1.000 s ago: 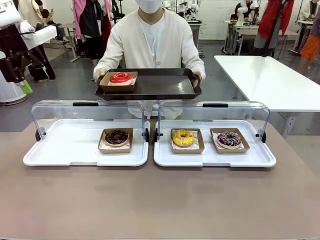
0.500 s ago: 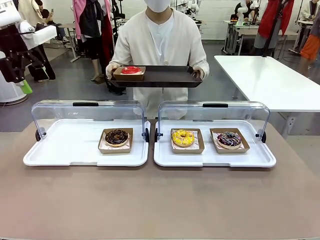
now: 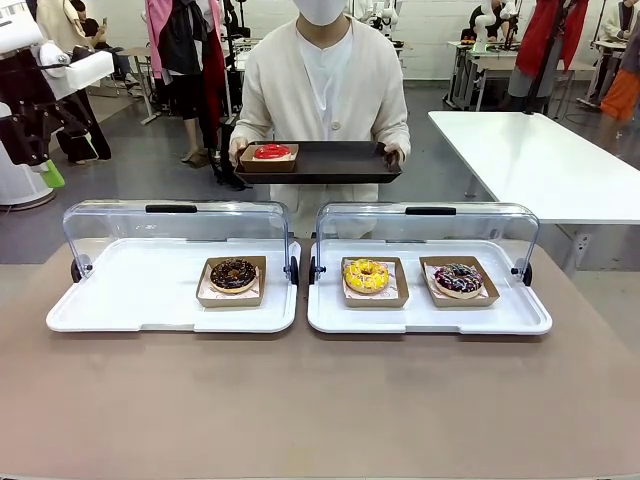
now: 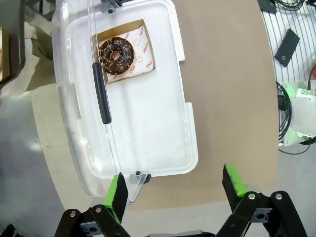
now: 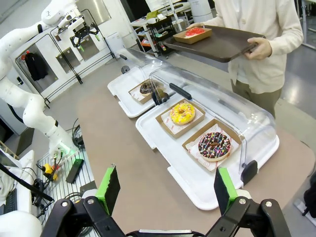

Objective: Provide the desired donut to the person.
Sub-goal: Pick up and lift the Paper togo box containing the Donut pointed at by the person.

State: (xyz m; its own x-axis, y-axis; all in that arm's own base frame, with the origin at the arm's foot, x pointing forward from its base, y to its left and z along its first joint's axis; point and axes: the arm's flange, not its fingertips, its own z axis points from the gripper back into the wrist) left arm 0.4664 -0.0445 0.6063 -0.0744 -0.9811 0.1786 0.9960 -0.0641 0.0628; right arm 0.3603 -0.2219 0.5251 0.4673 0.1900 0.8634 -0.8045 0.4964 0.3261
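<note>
Three donuts are sitting in white trays [image 3: 120,290] on the table [image 3: 300,400]: a chocolate donut [image 3: 233,273] toward the table's left, a yellow donut [image 3: 366,275] and a sprinkled donut [image 3: 458,278] toward its right. The person [image 3: 320,80] is standing beyond the table's far edge, holding a dark tray [image 3: 340,165] carrying a red donut [image 3: 271,152]. The left gripper [image 4: 174,182] is hovering wide open, gripping nothing, above the table's left end, well apart from the chocolate donut. The right gripper [image 5: 168,180] is hovering wide open and empty above the table's right end, the sprinkled donut lying nearest beyond its fingers.

The brown tabletop [image 3: 320,410] carries two white display trays side by side toward its far edge, just apart at the middle: the left tray [image 3: 110,305] and the right tray [image 3: 515,312], each with a clear lid standing along its far side.
</note>
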